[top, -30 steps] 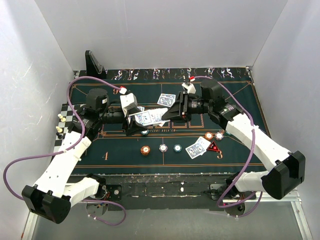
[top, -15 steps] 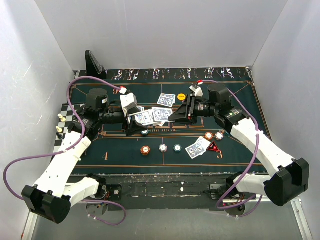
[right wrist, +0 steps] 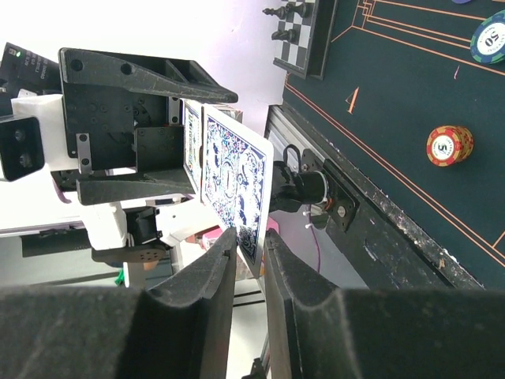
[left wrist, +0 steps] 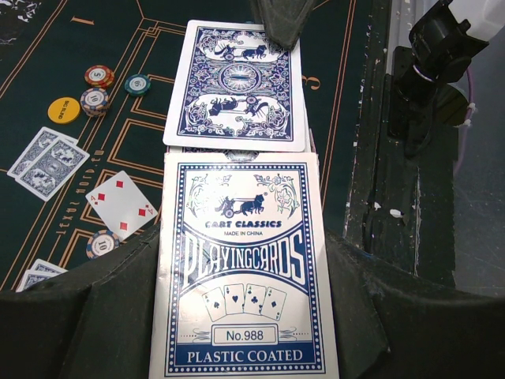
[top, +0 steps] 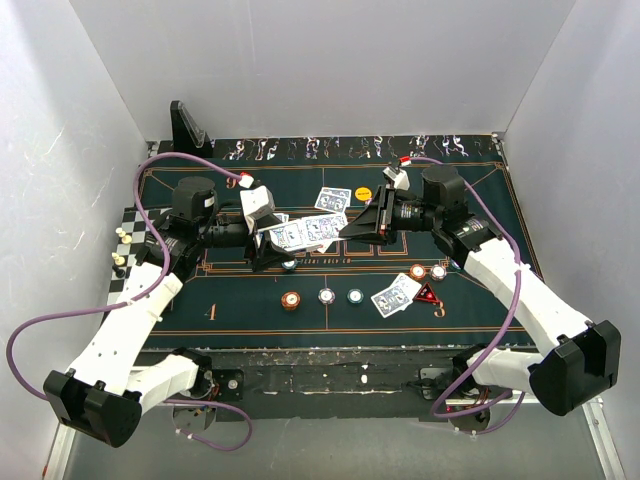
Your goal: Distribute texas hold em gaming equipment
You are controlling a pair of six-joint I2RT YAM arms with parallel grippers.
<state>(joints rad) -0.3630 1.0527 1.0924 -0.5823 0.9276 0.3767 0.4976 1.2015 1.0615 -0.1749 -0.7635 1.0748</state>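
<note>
My left gripper (top: 272, 240) is shut on a blue-and-white playing-card box (left wrist: 241, 268) and holds it above the mat. One blue-backed card (left wrist: 235, 87) sticks out of the box's far end. My right gripper (right wrist: 251, 241) faces it, jaws narrow on either side of that card's (right wrist: 233, 178) corner, with a slim gap still showing. On the mat lie chips (top: 290, 300) (top: 326, 295) (top: 354, 296) (top: 417, 271), a yellow disc (top: 363, 192), a red triangular marker (top: 427, 294) and blue-backed cards (top: 396, 296) (top: 333, 199).
The dark green mat (top: 240, 310) covers the table. A chequered board (top: 128, 225) with chess pieces (top: 122, 240) lies at the left edge, and a black stand (top: 188, 125) stands at the back left. White walls close in on three sides.
The right gripper has shifted to the right, away from the left one, and its jaws have narrowed around the end of the card. The left arm has stayed still.
</note>
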